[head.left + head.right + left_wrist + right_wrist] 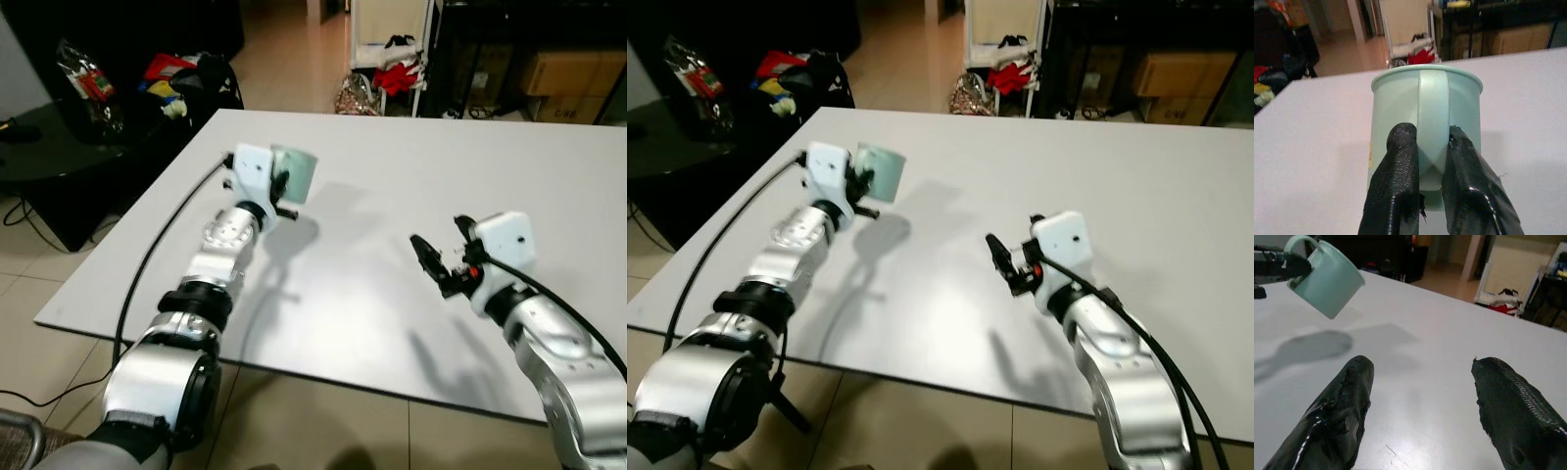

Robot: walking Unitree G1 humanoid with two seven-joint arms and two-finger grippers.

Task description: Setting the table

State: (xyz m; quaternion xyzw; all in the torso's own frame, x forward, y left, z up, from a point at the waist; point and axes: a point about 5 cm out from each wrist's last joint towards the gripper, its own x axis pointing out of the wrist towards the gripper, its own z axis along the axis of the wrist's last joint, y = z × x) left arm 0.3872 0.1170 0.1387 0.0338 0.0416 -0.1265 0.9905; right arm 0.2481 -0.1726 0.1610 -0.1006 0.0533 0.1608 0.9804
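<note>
nearest, the right gripper (431, 262) hovers over the table (411, 186), fingers spread and empty. farther, on the robot's left, the left gripper (1430, 147) pinches the handle of a pale green mug (294, 173), held tilted above the tabletop. nothing looks laid out yet, so the setting seems barely begun.

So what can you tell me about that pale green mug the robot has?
The pale mint-green mug, glossy like enamel or ceramic, has a rolled rim and a wide strap handle. The left gripper pinches that handle between its two black fingers. The mug hangs tilted above the white table, touching nothing else and casting a shadow there.
</note>
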